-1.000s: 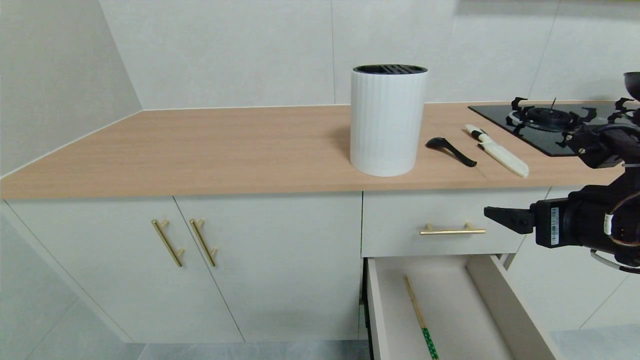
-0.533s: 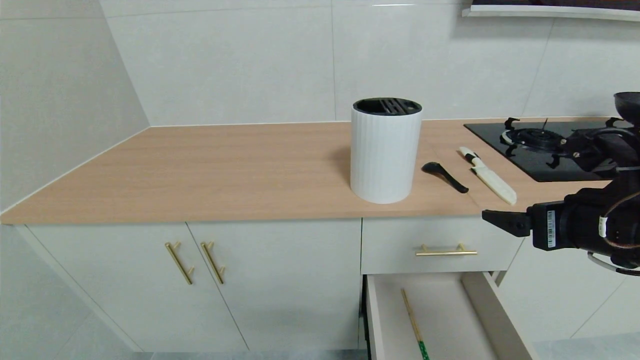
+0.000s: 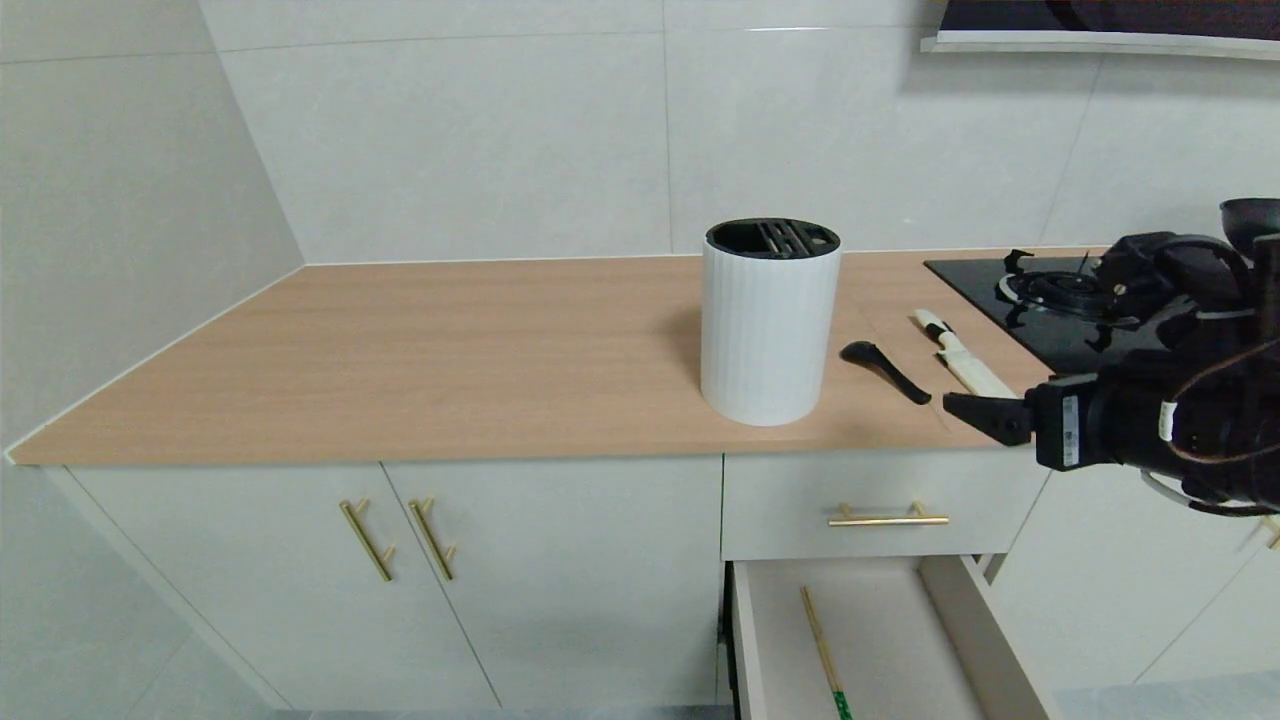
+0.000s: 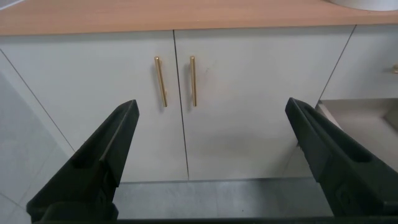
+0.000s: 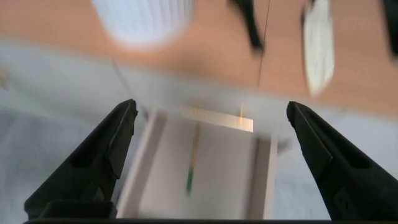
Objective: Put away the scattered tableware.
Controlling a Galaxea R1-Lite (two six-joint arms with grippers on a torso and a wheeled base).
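On the wooden counter stands a white ribbed holder with a black slotted top. To its right lie a black spoon and a white knife. Below them the lower drawer stands open with chopsticks inside. My right gripper hangs in front of the counter edge near the knife's tip, open and empty. Its wrist view looks down on the chopsticks, the spoon, the knife and the holder. My left gripper is open before the cabinet doors.
A black gas hob sits at the counter's right end, behind my right arm. The shut upper drawer has a gold handle. Two cabinet doors with gold handles stand to the left. The counter's left half is bare wood.
The head camera has moved, so the whole scene sits lower in view. Against the cabinet, my right gripper has risen from drawer-handle height to counter-edge height.
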